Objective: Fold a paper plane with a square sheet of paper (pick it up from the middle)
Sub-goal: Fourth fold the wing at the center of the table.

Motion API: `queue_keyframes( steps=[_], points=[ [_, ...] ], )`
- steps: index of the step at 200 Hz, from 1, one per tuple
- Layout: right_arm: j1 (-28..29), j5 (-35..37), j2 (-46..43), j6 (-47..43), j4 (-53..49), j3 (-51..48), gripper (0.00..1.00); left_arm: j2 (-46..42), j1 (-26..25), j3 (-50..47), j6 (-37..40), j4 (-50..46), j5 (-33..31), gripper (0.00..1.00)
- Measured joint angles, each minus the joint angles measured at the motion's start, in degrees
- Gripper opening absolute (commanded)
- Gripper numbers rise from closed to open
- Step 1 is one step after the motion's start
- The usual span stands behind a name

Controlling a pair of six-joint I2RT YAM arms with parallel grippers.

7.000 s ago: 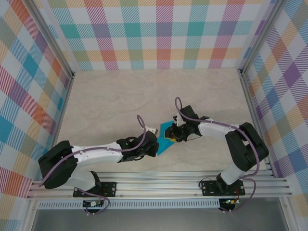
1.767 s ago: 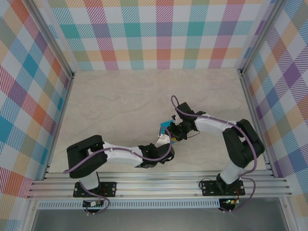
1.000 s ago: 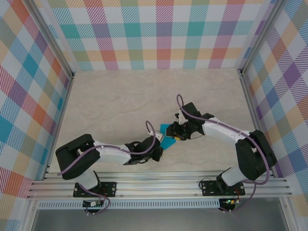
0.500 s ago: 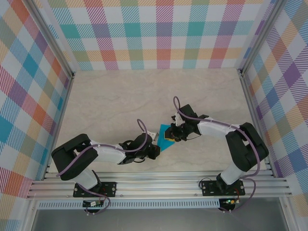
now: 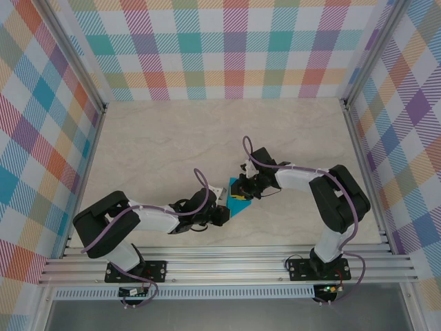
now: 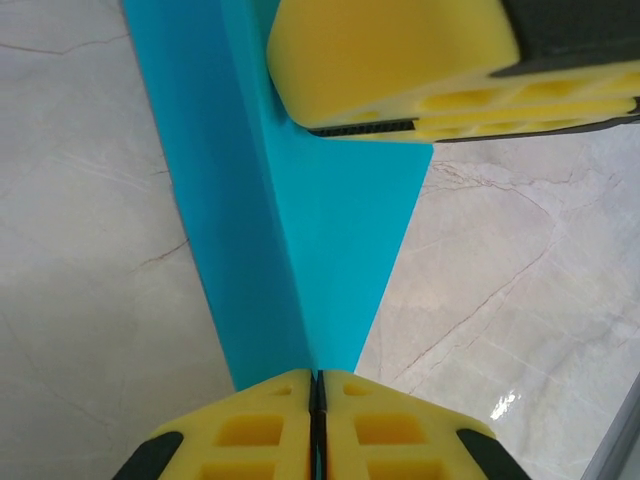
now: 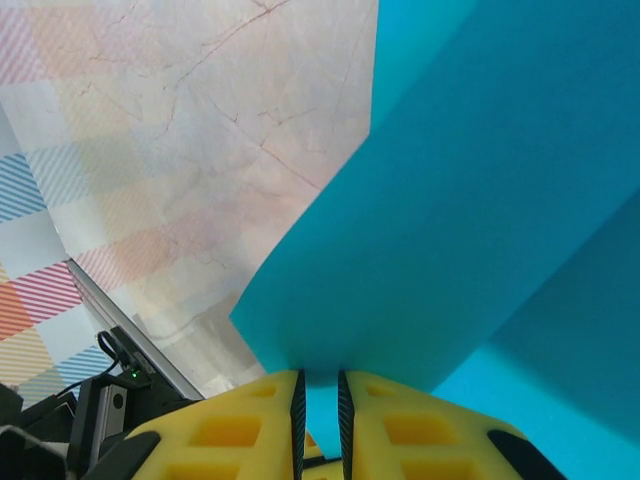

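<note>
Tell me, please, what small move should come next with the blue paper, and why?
Probably the right gripper should carry the paper's edge across and lower it toward the table, to make the fold. Only the left gripper is shut on the paper; the right one is slightly open. The left gripper pinches it at the end of the crease, and the flap at the right one curves upward, not yet flat.

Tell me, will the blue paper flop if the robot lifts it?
Probably floppy: the blue paper curves near the right tool. Likely very light: the left tool holds it by just an edge. The fold down its middle may stiffen it slightly.
</note>
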Motion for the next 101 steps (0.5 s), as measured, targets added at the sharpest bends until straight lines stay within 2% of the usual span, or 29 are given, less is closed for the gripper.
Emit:
queue_keyframes(
  steps=[42, 101],
  points=[
    [0.00, 1.57, 1.01, 0.24, -0.22, 0.39, 0.18, 0.00, 0.31, 0.00, -0.20, -0.33, -0.04, 0.22],
    [0.00, 2.97, 1.01, 0.37, -1.09, 0.98, 0.18, -0.02, 0.31, -0.02, 0.04, -1.68, -0.04, 0.13]
  ],
)
